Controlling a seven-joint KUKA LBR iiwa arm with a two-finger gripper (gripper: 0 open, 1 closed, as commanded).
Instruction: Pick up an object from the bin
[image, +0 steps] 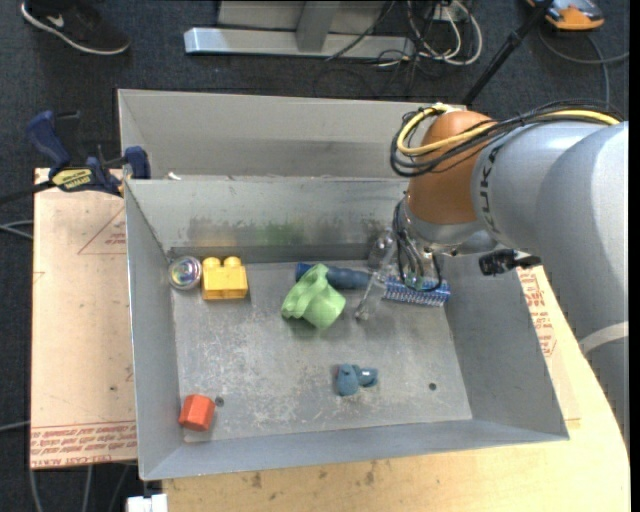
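Directly under an orange dome wrapped with yellow cables, the robot's metal gripper (368, 298) hangs low over the floor of the grey metal bin (300, 420), close to its back wall. Whether the gripper is open or closed cannot be told from this angle, and whether it touches the floor cannot be told either.

Just beside the gripper on its right in the view lies a blue toothed strip (416, 293), flat and comb-like, with a row of fine pale teeth along one edge. Just beside it on the left lies a green lump (314, 298), soft-looking, rounded and folded, in bright lime. A blue stick (336, 275), slim and smooth, lies behind the green lump and points toward the gripper; its middle is hidden by the lump.

A little farther off, toward the front of the bin from the gripper, sits a small blue-grey figure (352, 378), knobbly and matte.

Well to the gripper's left, along the back wall, rests a yellow plastic brick (225, 279) with two studs on top, and touching its far side a shiny silver round thing (185, 272).

Farthest from the gripper, in the front left corner, stands an orange block (197, 411), small and squarish.
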